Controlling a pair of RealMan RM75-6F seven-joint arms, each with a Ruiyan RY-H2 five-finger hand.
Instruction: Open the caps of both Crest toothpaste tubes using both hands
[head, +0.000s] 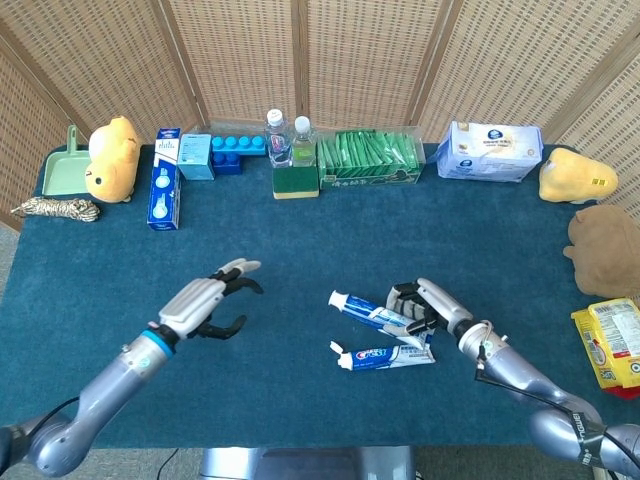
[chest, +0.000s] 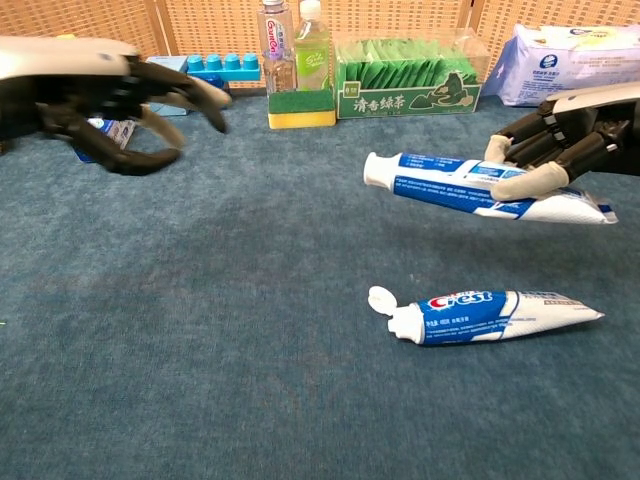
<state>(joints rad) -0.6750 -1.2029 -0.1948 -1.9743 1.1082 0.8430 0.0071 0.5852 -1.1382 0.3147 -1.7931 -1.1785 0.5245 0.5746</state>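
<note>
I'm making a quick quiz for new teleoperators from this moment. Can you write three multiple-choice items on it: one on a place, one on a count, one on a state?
1. Where is the toothpaste tube with the open cap?
A. lying on the table
B. in the left hand
C. on the green box

2. How many toothpaste tubes are in view?
A. one
B. two
C. four

3. What is the right hand doing?
A. resting flat on the table
B. gripping a bottle
C. holding a toothpaste tube above the table

Answers:
1. A, the open tube lies on the table with its cap flipped back.
2. B, that one plus the held tube.
3. C, the right hand holds the closed tube in the air, while the left hand is empty with fingers spread.
</note>
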